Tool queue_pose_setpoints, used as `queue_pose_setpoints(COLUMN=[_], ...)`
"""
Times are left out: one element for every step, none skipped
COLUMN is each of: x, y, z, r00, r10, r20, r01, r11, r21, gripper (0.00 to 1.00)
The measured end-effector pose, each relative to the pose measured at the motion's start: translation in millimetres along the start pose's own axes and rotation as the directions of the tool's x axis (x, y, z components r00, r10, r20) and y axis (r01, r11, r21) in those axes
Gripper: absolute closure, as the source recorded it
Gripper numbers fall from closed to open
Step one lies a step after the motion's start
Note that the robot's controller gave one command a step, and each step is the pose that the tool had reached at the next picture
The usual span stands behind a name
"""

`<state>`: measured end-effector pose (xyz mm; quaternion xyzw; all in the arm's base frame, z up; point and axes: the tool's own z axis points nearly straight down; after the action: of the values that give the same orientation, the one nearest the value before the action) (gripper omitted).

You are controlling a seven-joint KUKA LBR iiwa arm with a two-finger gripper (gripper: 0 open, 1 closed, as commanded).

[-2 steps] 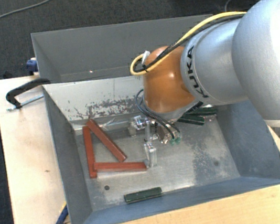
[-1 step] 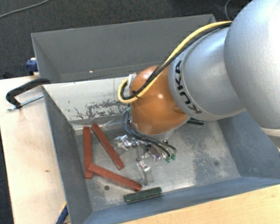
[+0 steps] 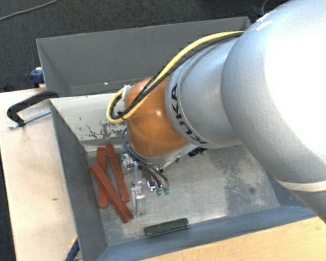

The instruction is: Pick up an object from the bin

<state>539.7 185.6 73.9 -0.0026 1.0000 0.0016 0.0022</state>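
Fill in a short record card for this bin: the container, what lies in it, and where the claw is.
Container: grey metal bin
Contents, left: reddish-brown sticks lying together on the floor
Contents, near wall: one dark bar, apart from the sticks
Claw: claw low in the bin, just right of the sticks
Grasp: cannot tell

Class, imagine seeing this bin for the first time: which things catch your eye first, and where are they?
The huge silver arm reaches in from the right, its end effector low over the left floor of the bin. Beside it lie crossed red-brown sticks; a dark bar rests by the near wall.
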Motion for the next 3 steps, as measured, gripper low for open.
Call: queue_pose_setpoints(x=[27.0,23.4,17.2], y=[18,30,38], z=[3,4,5], r00=[0.940,0.914,0.888], r10=[0.342,0.405,0.460], r20=[-0.005,-0.003,-0.009], r01=[-0.342,-0.405,-0.460], r11=[0.940,0.914,0.888], r21=[0.004,0.006,0.025], gripper=[0.00,0.00,0.00])
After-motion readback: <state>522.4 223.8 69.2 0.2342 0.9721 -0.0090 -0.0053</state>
